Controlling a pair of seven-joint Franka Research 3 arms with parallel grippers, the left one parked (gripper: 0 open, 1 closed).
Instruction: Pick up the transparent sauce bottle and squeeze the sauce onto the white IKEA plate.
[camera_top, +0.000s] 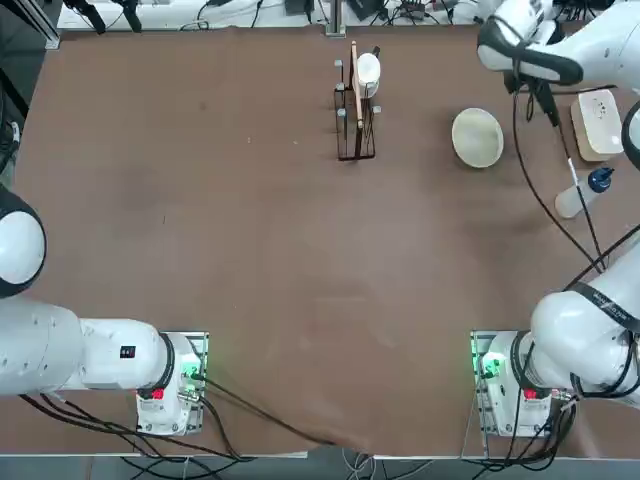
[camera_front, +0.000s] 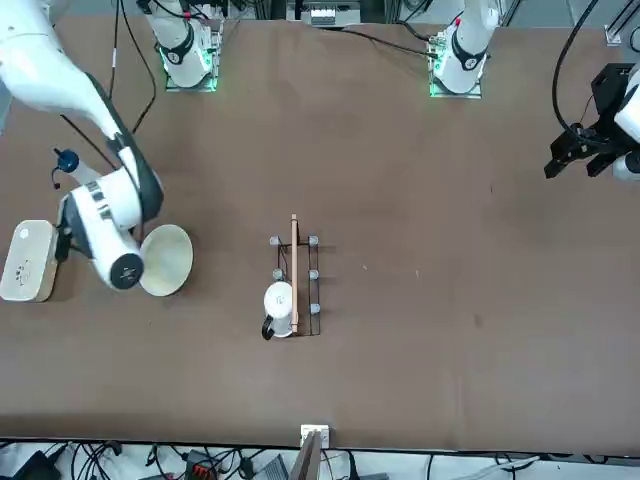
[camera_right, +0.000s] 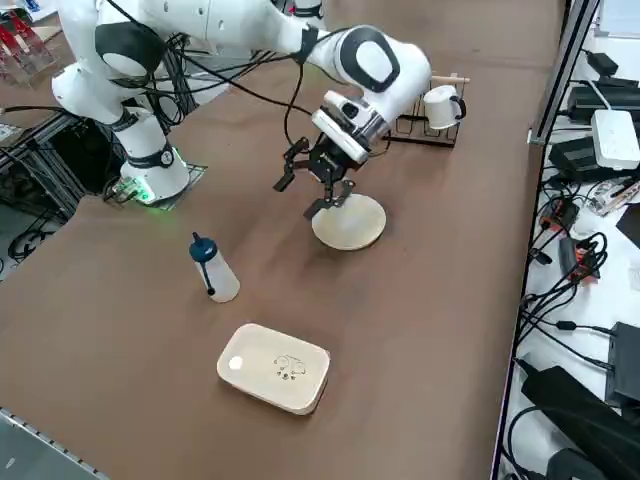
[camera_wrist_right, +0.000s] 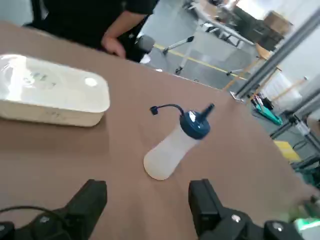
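While my right gripper (camera_right: 322, 190) hangs above the table with its jaws spread wide and nothing between them, the transparent sauce bottle (camera_right: 213, 270) stands upright at about 7 o'clock from it in the right side view, well apart. I see the white IKEA plate (camera_right: 351, 222) just beside the gripper at 4 o'clock, and a white rounded-rectangular dish (camera_right: 275, 367) near the bottle.
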